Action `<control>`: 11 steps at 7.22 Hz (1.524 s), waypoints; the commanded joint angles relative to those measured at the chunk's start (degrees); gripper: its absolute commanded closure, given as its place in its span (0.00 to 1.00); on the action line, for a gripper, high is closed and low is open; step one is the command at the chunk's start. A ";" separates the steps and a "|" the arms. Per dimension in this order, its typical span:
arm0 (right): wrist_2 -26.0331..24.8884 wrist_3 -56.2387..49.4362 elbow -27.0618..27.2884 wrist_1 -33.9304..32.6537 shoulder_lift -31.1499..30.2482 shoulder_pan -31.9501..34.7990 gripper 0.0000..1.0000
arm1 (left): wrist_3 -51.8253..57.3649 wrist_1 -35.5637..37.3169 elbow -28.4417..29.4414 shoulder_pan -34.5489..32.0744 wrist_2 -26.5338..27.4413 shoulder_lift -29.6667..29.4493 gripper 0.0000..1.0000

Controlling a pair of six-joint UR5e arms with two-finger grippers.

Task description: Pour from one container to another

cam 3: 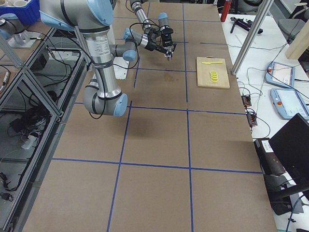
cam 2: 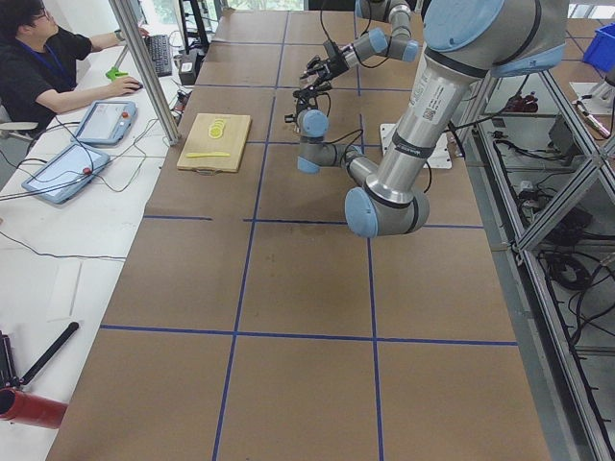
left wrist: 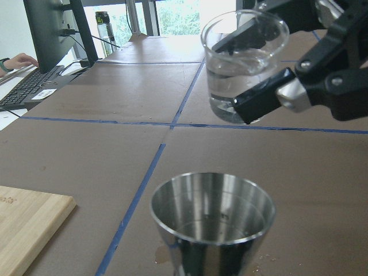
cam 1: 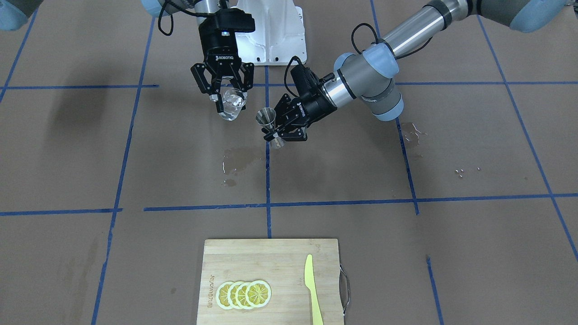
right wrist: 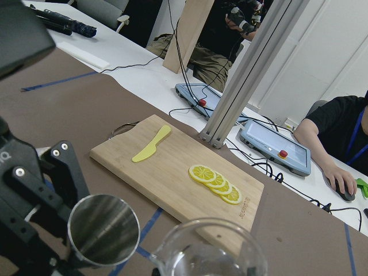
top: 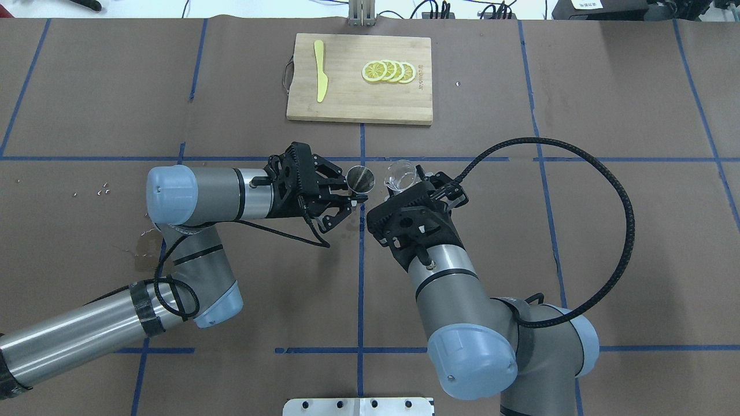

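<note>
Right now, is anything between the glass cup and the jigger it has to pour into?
Nothing visible. The glass cup, in the right pincer, hangs beside the jigger in the left pincer, with only open air between them.

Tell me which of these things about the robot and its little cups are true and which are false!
1. The right hand holds the glass cup. True.
2. The glass cup is empty. False: there is water in it.
3. The jigger stands on the table. False: the left hand holds it up in the air.
4. The lemon slices lie on the cutting board. True.
5. The knife lies on top of the lemon slices. False: it lies on the board, apart from them.
</note>
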 commanded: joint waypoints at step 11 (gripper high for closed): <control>-3.15 -6.39 -1.43 -11.25 5.15 0.33 1.00 | -0.02 -0.08 -0.35 0.28 0.02 0.09 1.00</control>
